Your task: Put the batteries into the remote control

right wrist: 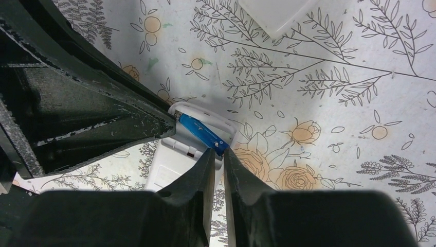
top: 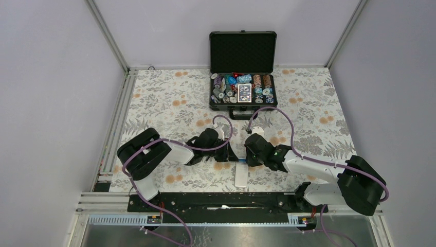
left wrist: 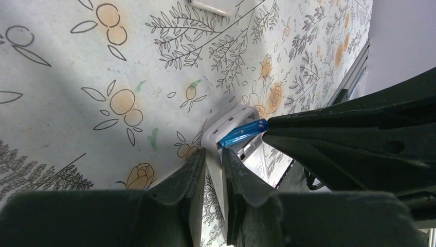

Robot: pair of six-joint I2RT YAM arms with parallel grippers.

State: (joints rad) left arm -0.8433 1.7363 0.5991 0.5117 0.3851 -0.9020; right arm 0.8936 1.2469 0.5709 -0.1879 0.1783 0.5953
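Top view: both jaws meet by the middle of the near edge of the table (top: 169,103). Left wrist: left jaws clamp the white remote control (left wrist: 214,136) edge-on, blue battery (left wrist: 241,133) at its open compartment. Right wrist: right jaws, narrow, pinch that battery's end

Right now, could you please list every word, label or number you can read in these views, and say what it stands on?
No text can be read in any view.
On the blue battery: faint print along its sleeve, too blurred to read.
On the card box in the chip case: printing too small to read.
On the remote control: no markings show.
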